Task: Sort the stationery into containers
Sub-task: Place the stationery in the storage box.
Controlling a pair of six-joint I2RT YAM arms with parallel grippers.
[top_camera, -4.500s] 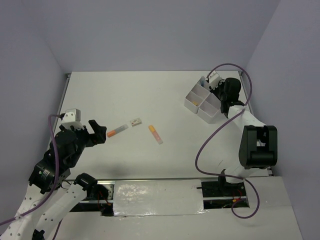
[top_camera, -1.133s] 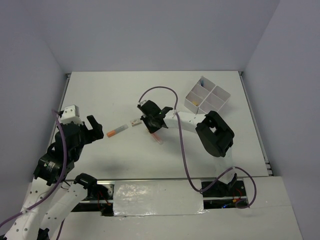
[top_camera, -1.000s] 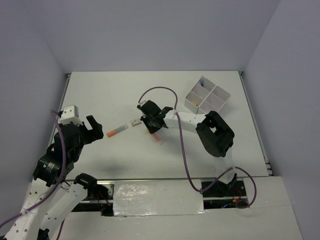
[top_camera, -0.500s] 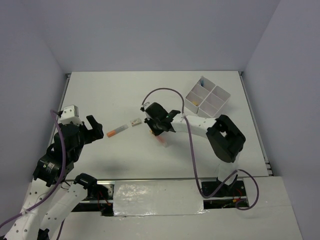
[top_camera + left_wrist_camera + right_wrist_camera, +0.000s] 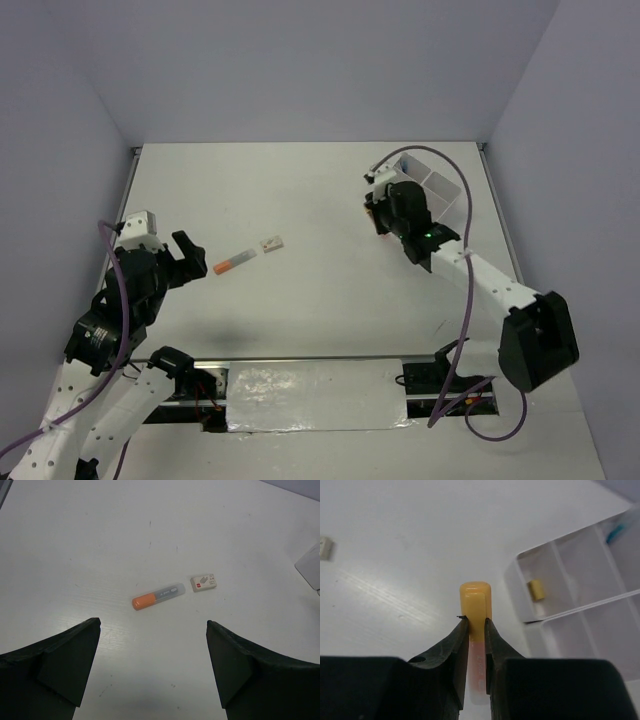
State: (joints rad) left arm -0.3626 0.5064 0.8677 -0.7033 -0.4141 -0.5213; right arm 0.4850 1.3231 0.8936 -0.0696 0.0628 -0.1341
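My right gripper (image 5: 476,622) is shut on a short marker (image 5: 475,602) with a yellow-orange cap and a pale barrel. It holds the marker above the table just left of the white divided box (image 5: 555,560). In the top view the right gripper (image 5: 377,214) is at the box's (image 5: 440,184) near left side and hides part of it. One compartment holds a small yellow piece (image 5: 536,589), and a blue pen (image 5: 615,530) shows in a far one. My left gripper (image 5: 152,625) is open and empty, short of an orange marker (image 5: 158,596) and a small white eraser (image 5: 204,582).
The orange marker (image 5: 233,262) and the eraser (image 5: 270,243) lie left of the table's centre, near my left gripper (image 5: 188,258). The eraser also shows at the left edge of the right wrist view (image 5: 324,548). Purple walls enclose the table.
My right gripper has lifted the yellow-capped marker from the table's centre and carried it right and away to the box. The left arm has barely moved.
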